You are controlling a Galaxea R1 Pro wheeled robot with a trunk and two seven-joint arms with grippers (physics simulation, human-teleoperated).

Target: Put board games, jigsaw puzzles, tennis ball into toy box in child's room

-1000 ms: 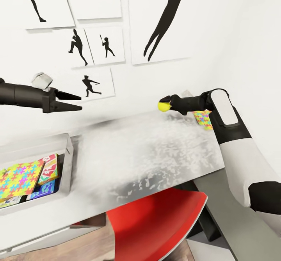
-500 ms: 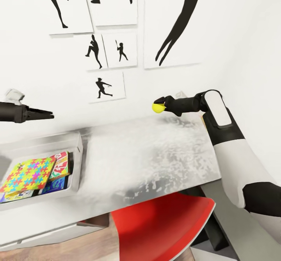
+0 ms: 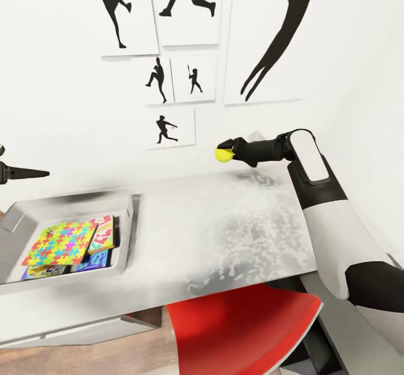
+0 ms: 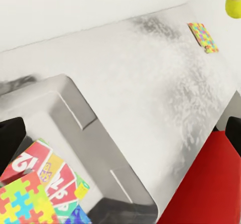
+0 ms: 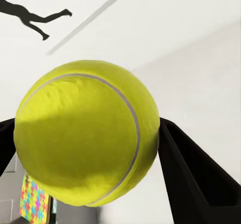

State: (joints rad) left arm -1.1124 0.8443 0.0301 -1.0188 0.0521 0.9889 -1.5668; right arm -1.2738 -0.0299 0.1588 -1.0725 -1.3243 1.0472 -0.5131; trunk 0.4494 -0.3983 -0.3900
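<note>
Left gripper [image 3: 25,172] pokes in at far left above the table's left end; its dark fingers are spread apart, jaws open and empty. Below it, light grey lidless plastic toy box [image 3: 130,218] sits at the left end of the pale grey-white table [image 3: 224,235], holding a multicoloured jigsaw slab [image 3: 60,243] over printed game boxes [image 3: 102,234]. Second jigsaw slab [image 4: 203,37] lies near the table's far right corner. Right gripper [image 3: 223,149] pinches the small yellow-green tennis ball [image 3: 224,154] in the air above the table's back edge. Red chair [image 3: 247,330] under the front edge.

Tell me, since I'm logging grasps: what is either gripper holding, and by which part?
The right gripper holds the tennis ball, its fingers pressing opposite sides of the ball. The left gripper holds nothing.
</note>
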